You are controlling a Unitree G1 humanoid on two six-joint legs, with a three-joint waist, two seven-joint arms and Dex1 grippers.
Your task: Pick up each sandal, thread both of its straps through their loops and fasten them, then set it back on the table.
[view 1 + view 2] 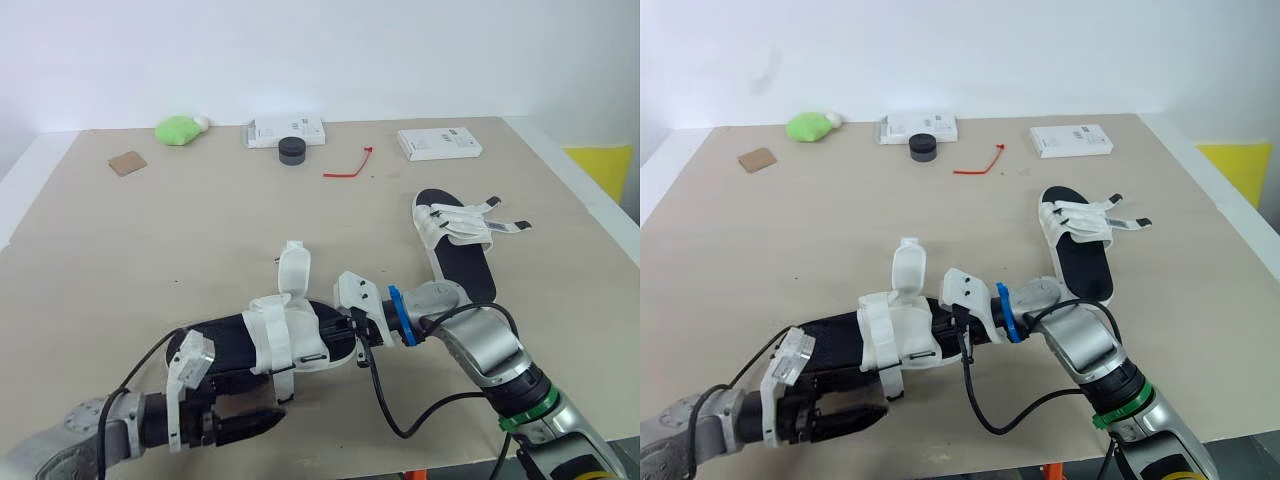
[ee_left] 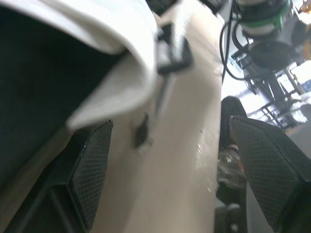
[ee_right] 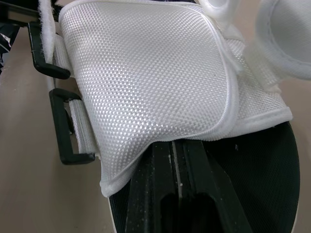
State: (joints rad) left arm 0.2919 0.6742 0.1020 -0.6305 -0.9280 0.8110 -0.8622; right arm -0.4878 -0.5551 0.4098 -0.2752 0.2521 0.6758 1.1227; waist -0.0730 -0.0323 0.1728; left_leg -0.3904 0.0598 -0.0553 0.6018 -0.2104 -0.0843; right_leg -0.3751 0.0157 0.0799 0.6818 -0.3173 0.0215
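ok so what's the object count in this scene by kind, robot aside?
Sandals: 2
White boxes: 2
Green soft object: 1
Small black round container: 1
Red zip tie: 1
Cardboard scrap: 1
Total: 8

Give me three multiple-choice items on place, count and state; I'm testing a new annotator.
1. The green soft lump lies: A) far left on the tan table; B) inside a sandal; C) in a claw.
2. Count of white flat boxes on the table: A) one; B) two; C) four.
3. The left claw is: A) shut on a strap; B) shut on the red tie; C) open.
Answers: A, it sits at the far edge, left side; B, both lie along the far edge; C, its fingers stand wide apart.
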